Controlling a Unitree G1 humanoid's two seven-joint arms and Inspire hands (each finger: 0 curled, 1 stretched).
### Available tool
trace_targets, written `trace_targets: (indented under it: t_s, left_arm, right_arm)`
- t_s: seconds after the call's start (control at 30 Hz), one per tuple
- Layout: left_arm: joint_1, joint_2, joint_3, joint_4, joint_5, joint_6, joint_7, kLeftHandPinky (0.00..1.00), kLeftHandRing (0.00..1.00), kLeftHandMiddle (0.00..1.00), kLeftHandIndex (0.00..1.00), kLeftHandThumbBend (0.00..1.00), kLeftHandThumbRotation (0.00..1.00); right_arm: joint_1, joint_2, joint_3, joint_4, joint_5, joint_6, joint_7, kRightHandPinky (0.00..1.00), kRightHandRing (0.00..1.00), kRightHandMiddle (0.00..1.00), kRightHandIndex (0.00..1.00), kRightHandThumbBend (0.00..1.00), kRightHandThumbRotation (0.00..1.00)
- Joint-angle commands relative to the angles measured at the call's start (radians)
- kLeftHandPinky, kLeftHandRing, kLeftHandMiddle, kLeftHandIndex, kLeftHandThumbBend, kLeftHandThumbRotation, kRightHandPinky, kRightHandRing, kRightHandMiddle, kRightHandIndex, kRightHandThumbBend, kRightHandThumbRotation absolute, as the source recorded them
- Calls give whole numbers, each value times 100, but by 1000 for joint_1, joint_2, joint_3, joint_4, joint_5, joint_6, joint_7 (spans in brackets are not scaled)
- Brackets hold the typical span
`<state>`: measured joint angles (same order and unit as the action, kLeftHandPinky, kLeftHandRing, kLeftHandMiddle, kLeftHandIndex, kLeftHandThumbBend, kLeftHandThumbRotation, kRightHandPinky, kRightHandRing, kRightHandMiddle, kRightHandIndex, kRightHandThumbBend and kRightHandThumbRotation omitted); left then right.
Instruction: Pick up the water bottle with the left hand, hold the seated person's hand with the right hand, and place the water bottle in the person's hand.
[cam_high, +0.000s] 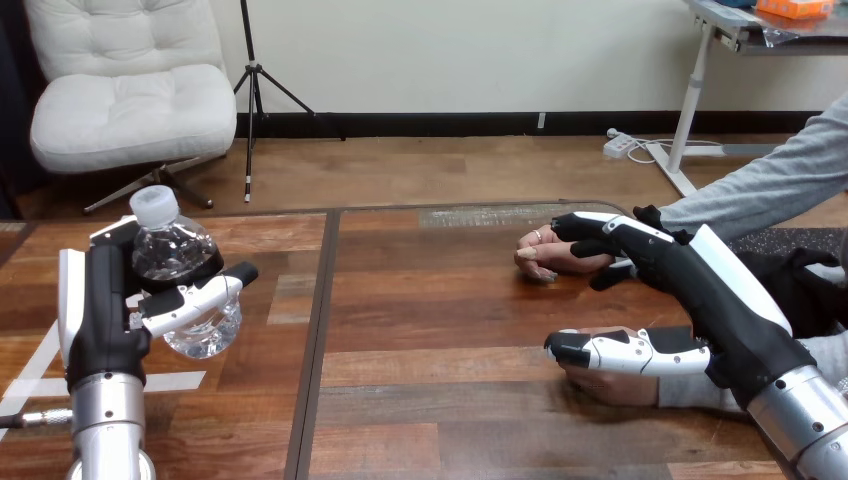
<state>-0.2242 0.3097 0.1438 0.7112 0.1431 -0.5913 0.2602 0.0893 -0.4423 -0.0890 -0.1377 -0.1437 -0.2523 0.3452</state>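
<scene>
I observed the left hand (100, 320) raised on an upright forearm at the left side of the bench (440, 330). Its fingers were wrapped round the water bottle (175, 255) and its thumb (195, 295) lay across the front. The bottle stood nearly upright in that grip, its white cap (155, 205) on top. I could not tell whether its base touched the bench.

The right hand (720, 290) reached in from the lower right, back upward. Its fingers (590, 228) were spread wide and only loosely bent, extended over the person's far hand (545, 258), which rested on the bench. I saw no closed grip there. Its thumb (600, 350) pointed straight out to the left, directly above the person's near hand (610, 385). The bottle was well apart from both of the person's hands.
</scene>
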Motion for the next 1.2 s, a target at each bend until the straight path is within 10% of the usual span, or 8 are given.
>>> trace_targets:
  t_s: [0.0, 1.17]
  left_arm:
    - [-44, 8, 17, -37, -11, -28, 5, 27, 31, 36, 38, 76, 0]
    - [-51, -1, 38, 5, -65, -72, -32, 26, 31, 37, 38, 74, 0]
  right_arm:
    - [-31, -29, -19, -30, -11, 4, -11, 68, 81, 84, 82, 100, 46]
    - [-38, -103, -38, 18, -18, 48, 4, 64, 79, 83, 82, 100, 31]
